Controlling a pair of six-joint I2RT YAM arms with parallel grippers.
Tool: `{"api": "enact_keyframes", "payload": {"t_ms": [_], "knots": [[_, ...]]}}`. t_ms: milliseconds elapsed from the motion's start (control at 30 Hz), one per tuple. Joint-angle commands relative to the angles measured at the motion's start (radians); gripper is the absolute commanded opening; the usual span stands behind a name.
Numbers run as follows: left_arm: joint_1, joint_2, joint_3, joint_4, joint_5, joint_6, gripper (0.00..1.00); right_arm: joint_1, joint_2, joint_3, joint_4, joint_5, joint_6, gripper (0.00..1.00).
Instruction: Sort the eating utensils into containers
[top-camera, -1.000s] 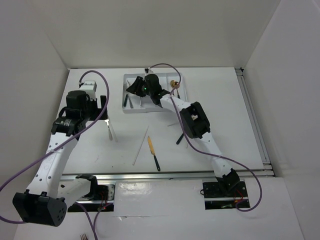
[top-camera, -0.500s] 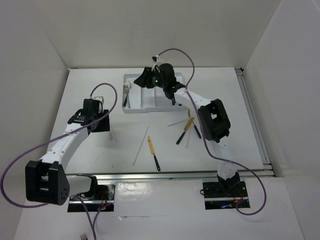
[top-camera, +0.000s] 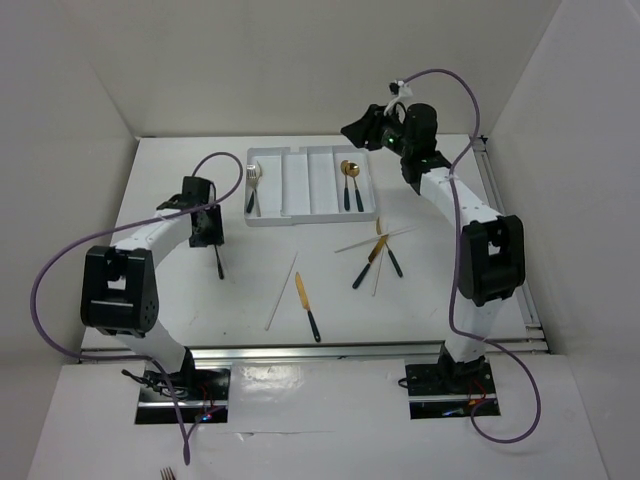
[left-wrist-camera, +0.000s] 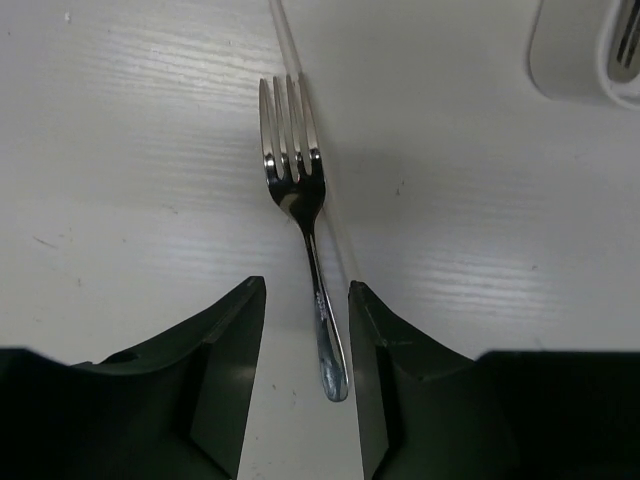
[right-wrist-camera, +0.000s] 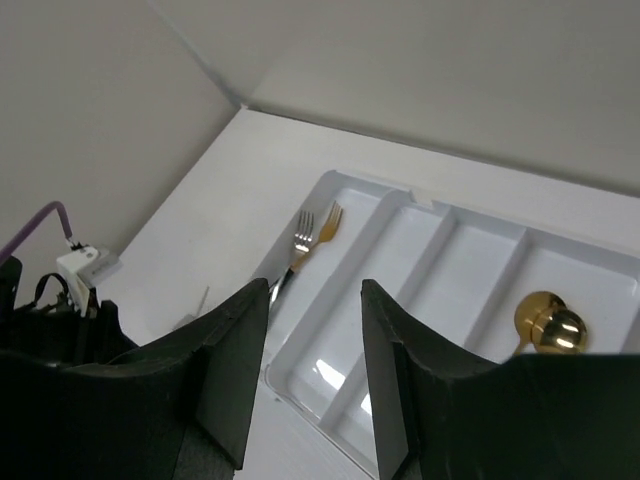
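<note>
Left pincer (left-wrist-camera: 305, 300): low over the counter (top-camera: 180, 290), half released. Its two fingers stand on each side of the handle of a silver fork (left-wrist-camera: 300, 190). A gap remains on one side, so the fork is not yet grasped.
Silver fork: lies flat on the counter, left of the tray (top-camera: 300, 185) and outside it, with its tines pointing away from the pincer.
Pale chopstick (left-wrist-camera: 283, 25): lies just beside the tines and passes along the fork's handle.
Right pincer (right-wrist-camera: 315, 295): released, with nothing between the fingers, held high near the far right corner of the tray.
Tray, left compartment: two forks (right-wrist-camera: 315, 228), one silver and one gold, side by side.
Tray, right compartment: gold spoons (top-camera: 350, 180) with dark handles.
Counter in front of the tray: a gold knife (top-camera: 305, 305) with a dark handle and a long chopstick (top-camera: 282, 290) near it. Further right, a crossed cluster (top-camera: 375, 255) of chopsticks and dark-handled utensils.
</note>
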Motion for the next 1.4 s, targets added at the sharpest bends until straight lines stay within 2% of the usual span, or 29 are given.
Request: {"api": "enact_keyframes", "payload": {"t_ms": [0,233,767,867,900,933,1033,1167,1200,1267,1367], "knots": [[0.011,0.054,0.061,0.022,-0.013,-0.027,0.51,-0.033,-0.054,-0.036,-0.011,-0.049,-0.033,0.49],[0.011,0.124,0.104,0.013,-0.035,-0.037,0.44,-0.099,-0.065,-0.055,-0.011,-0.078,-0.022,0.49],[0.039,0.25,0.144,0.013,-0.044,-0.037,0.39,-0.161,-0.065,-0.055,-0.049,-0.1,-0.013,0.48],[0.039,0.27,0.144,0.004,-0.032,-0.037,0.25,-0.17,-0.056,-0.055,-0.049,-0.1,-0.013,0.48],[0.039,0.27,0.144,0.004,-0.032,-0.037,0.1,-0.17,-0.056,-0.055,-0.049,-0.1,-0.013,0.48],[0.048,0.27,0.144,0.004,-0.032,-0.037,0.03,-0.17,-0.056,-0.055,-0.049,-0.109,-0.013,0.48],[0.048,0.238,0.133,-0.005,-0.032,-0.037,0.0,-0.17,-0.056,-0.064,-0.049,-0.109,-0.013,0.48],[0.048,0.123,0.108,-0.016,-0.02,-0.037,0.0,-0.17,-0.065,-0.085,-0.049,-0.118,-0.013,0.47],[0.048,0.055,0.108,-0.028,-0.02,-0.037,0.0,-0.17,-0.065,-0.085,-0.049,-0.118,-0.013,0.47],[0.048,-0.013,0.121,-0.028,0.032,-0.037,0.0,-0.17,-0.079,-0.111,-0.04,-0.127,-0.023,0.47],[0.01,-0.093,0.216,-0.039,0.121,-0.006,0.0,-0.17,-0.103,-0.153,-0.029,-0.127,-0.049,0.45]]}}
